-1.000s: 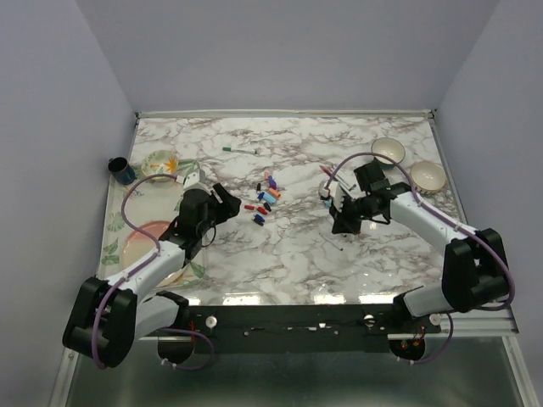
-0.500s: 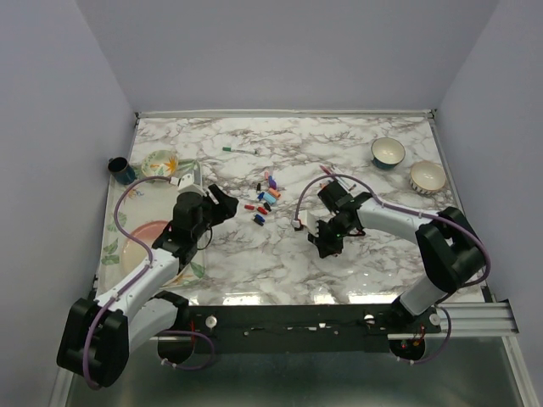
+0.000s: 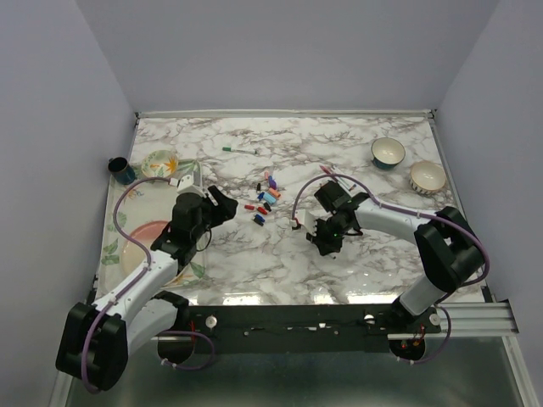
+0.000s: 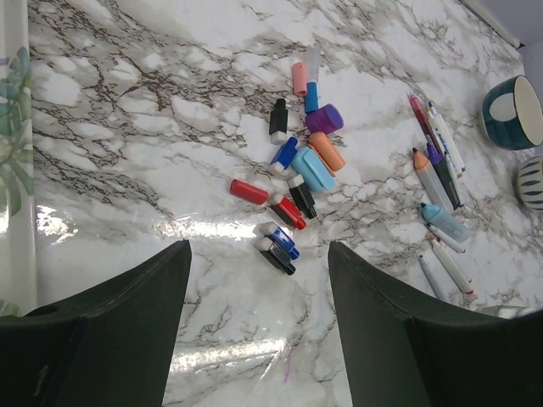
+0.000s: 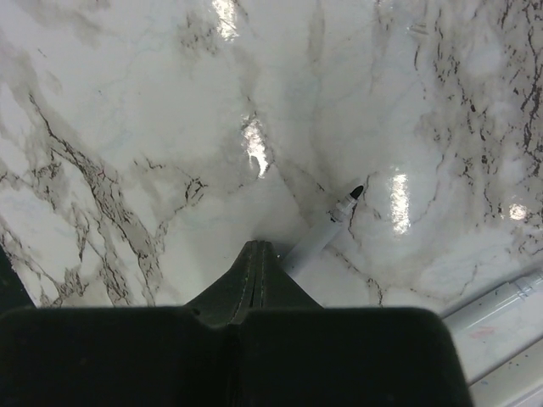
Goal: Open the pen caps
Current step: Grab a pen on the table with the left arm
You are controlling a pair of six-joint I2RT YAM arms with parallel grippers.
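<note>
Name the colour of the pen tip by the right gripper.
The pen tip is black; right wrist view.

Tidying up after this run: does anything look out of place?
One green-ended pen lies alone near the far edge, apart from the caps scattered mid-table. A black-tipped pen lies uncapped beside the right gripper.

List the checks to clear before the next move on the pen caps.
1. left gripper standing open and empty: ok.
2. pen caps lying loose in a cluster ahead of it: ok.
3. right gripper shut: ok.
4. black-tipped pen at its fingertips actually gripped: cannot tell.
5. That pen's tip bare, cap off: ok.
6. Arms apart in the top view: ok.
</note>
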